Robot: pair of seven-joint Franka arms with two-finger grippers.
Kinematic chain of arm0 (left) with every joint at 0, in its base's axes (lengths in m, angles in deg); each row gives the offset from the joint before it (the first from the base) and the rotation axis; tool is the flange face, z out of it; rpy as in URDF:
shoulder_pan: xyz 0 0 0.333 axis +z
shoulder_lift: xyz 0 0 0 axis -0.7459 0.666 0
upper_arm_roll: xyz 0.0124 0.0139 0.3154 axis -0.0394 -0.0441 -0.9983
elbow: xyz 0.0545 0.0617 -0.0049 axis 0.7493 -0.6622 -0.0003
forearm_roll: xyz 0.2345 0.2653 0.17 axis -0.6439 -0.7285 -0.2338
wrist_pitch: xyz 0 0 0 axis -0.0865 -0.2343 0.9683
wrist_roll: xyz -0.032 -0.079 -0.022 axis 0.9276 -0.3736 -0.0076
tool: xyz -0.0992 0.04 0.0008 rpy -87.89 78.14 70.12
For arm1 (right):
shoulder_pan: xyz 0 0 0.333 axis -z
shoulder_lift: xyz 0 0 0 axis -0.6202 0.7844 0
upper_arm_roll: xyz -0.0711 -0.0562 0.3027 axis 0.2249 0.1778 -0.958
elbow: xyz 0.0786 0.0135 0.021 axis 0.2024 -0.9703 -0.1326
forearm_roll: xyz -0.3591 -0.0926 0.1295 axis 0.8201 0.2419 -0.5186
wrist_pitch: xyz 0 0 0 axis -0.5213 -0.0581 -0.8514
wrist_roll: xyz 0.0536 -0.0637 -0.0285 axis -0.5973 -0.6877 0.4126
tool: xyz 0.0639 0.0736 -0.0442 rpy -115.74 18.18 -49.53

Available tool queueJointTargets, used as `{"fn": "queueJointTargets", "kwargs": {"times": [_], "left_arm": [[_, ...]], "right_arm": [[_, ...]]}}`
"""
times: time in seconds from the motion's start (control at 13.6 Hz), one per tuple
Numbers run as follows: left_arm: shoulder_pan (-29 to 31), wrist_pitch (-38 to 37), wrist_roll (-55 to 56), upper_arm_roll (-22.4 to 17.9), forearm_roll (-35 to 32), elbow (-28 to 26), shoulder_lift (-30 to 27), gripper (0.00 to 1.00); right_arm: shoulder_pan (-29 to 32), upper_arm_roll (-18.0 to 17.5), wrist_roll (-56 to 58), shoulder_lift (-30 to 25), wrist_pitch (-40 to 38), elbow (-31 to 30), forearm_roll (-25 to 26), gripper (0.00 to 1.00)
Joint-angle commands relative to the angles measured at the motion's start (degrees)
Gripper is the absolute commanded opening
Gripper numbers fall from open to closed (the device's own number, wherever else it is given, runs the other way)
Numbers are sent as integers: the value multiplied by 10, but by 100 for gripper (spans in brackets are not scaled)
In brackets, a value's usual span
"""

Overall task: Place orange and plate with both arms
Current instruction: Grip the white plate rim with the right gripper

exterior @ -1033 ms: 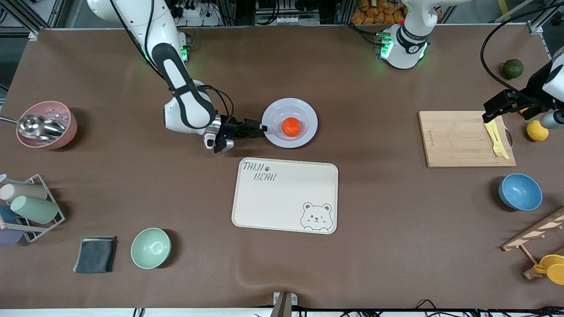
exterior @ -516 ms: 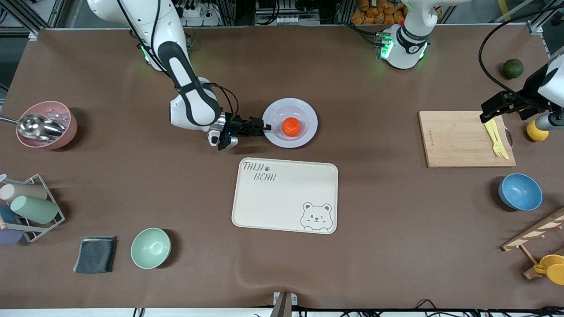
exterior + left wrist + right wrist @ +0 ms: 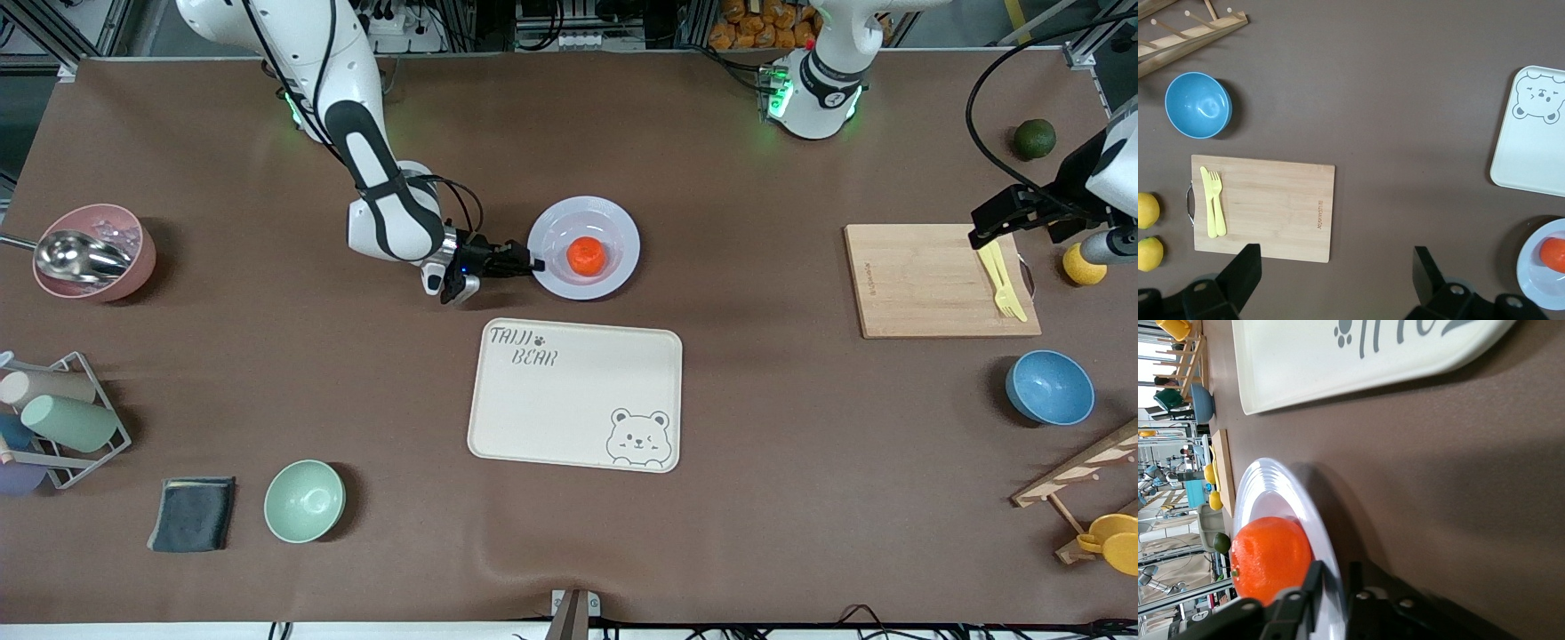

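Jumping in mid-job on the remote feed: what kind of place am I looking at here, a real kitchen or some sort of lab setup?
Most likely a robotics lab bench staged as a kitchen. A brown mat covers the table, metal framing and cables line its edge by the arm bases, and tableware is spread out as props: a cutting board, a bear tray, a blue bowl.

The orange [image 3: 587, 255] lies in the plate [image 3: 622, 222] at mid-desk. The tray [image 3: 578, 418] lies just nearer the camera than the plate. The right gripper [image 3: 534, 263] is at the plate's rim on the right arm's side. The board [image 3: 925, 284], carrying a fork [image 3: 1005, 292], lies toward the left arm's end, with the left gripper [image 3: 991, 233] above it.
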Motion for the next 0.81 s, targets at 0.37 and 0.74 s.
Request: {"fn": "queueJointTargets", "kwargs": {"times": [0.37, 0.74], "left_arm": [[10, -2, -3, -3, 11, -2, 0, 100], [10, -1, -5, -3, 7, 0, 4, 100]], "right_arm": [[-4, 3, -88, -19, -1, 13, -36, 0], [7, 3, -169, -48, -1, 26, -37, 0]]}}
